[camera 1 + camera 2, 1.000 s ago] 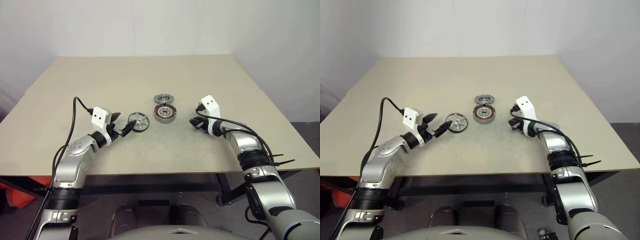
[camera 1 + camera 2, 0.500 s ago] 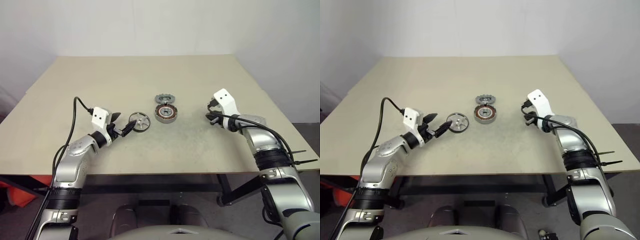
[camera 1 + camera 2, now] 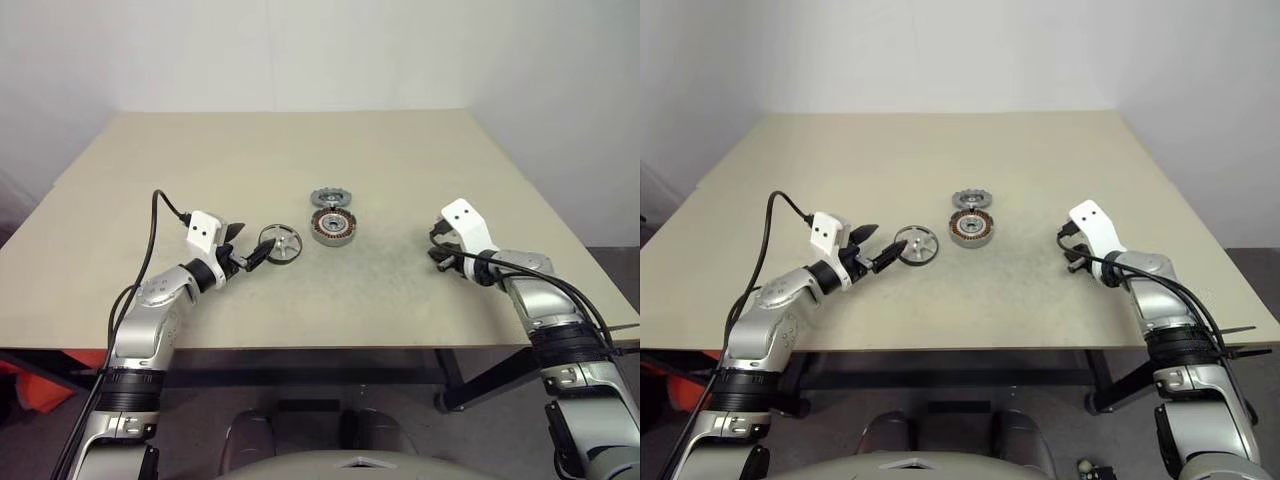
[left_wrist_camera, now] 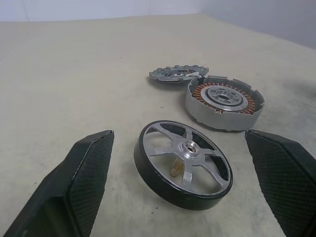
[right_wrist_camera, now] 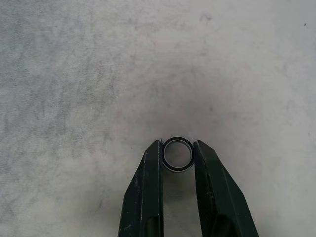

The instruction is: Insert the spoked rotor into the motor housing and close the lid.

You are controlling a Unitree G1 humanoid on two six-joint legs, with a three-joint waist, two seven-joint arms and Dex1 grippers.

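1. A beige tabletop [image 3: 200, 170] carries 3 round metal parts grouped near its middle.
2. The spoked rotor [image 3: 278, 244] is the part nearest the robot's left side. In the head view it seems propped on edge; from the left wrist it looks tilted, with a dark outer rim, silver spokes and a small brass gear at the hub.
3. The motor housing [image 3: 332, 226] sits flat on the tabletop just to the right of the rotor, close to it but not touching, its ring of copper windings open to view around a silver centre.
4. The lid [image 3: 331, 197] lies flat just behind the housing, on the far side from the robot. The 2 almost touch; I cannot tell whether they do.
5. The left hand [image 3: 250, 244] reaches in from the left, roughly level, its 2 black fingers [image 4: 79, 187] spread wide. The rotor stands between the fingertips, and neither finger touches it in the wrist view.
6. The right hand [image 3: 440, 250] is over bare tabletop well to the right of the 3 parts, pointing downward.
7. Its 2 fingers [image 5: 148, 197] are drawn close together and pinch a small dark ring [image 5: 177, 154] between their tips. The ring is thin-walled and the tabletop shows through its hole.
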